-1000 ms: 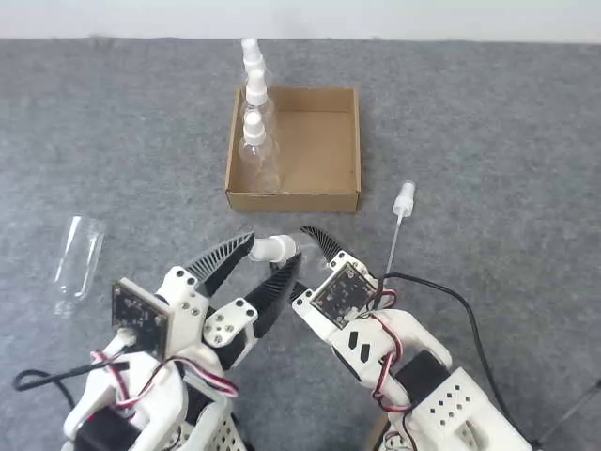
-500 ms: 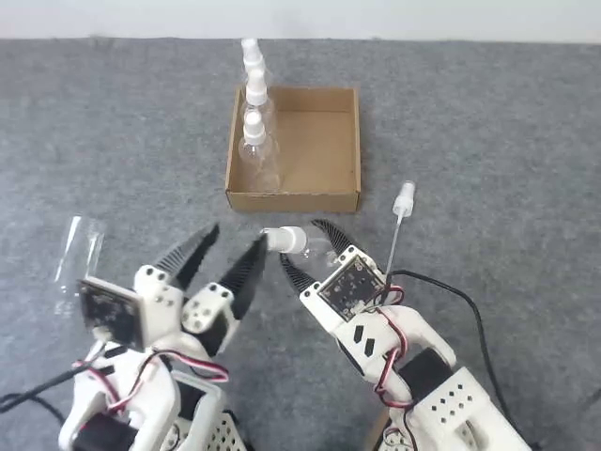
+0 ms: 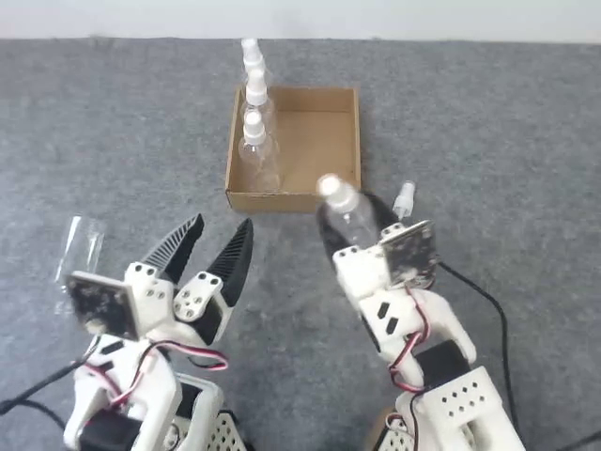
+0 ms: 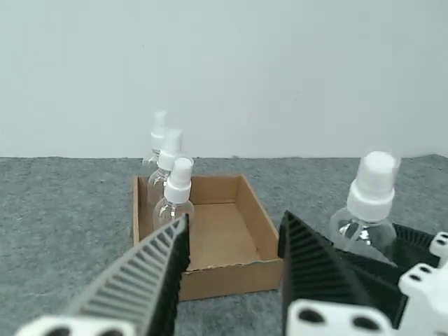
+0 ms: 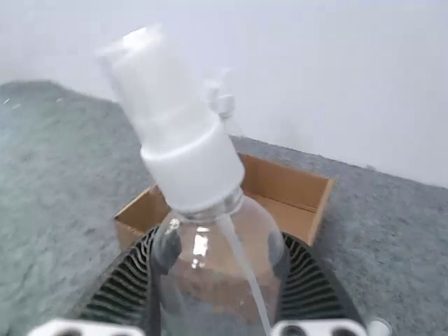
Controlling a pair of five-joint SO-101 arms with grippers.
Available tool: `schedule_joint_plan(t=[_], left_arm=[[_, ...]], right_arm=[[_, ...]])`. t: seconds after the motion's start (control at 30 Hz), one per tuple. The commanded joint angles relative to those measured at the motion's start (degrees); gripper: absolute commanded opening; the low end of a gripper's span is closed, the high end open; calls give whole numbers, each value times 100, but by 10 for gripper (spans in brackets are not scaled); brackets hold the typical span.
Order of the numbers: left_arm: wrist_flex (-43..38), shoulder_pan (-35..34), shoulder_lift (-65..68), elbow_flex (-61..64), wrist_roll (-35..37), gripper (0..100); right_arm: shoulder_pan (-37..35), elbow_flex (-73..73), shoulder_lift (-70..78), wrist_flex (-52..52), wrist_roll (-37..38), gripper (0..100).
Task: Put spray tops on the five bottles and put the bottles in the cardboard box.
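Note:
My right gripper (image 3: 349, 237) is shut on a clear bottle (image 3: 349, 218) with a white spray top (image 3: 331, 187), held nearly upright just in front of the cardboard box (image 3: 293, 200). Close up, the bottle (image 5: 210, 266) sits between the black fingers (image 5: 122, 294) with the box (image 5: 280, 183) behind it. My left gripper (image 3: 219, 227) is open and holds nothing, to the left of the held bottle (image 4: 365, 217). Three topped bottles (image 3: 260, 160) stand along the box's left side. An uncapped bottle (image 3: 77, 256) lies at the far left. A loose spray top (image 3: 405, 197) lies by the right arm.
Grey carpet covers the table. The right half of the box floor (image 3: 324, 150) is bare. In the left wrist view the box (image 4: 224, 276) stands straight ahead with the bottles (image 4: 175, 196) lined up on one side. A black cable (image 3: 479, 296) trails from the right arm.
My left gripper drew back to the left, staying open. My right gripper swung the topped bottle upright and carried it toward the box's front right.

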Motion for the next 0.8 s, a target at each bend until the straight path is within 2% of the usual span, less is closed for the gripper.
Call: schedule_joint_plan(t=[0.0,0.13,0.27,0.4,0.5,0.77], left_arm=[[-492,-9,-88,198,-132,192],[-721,44,-88,462,-378,192],[-747,527,-88,611,-589,192],[-756,1090,-79,831,-1152,192],[-756,1327,-79,919,-1319,192],[-967,1556,-70,1182,-1582,195]], right_arm=[[268,-484,-163,-145,-299,51],[347,-554,-163,-145,-308,51],[321,-598,-163,-145,-343,51],[532,-738,-163,-136,-985,51],[813,-835,-163,-136,-1319,51],[1007,-853,-822,22,-2426,51]])
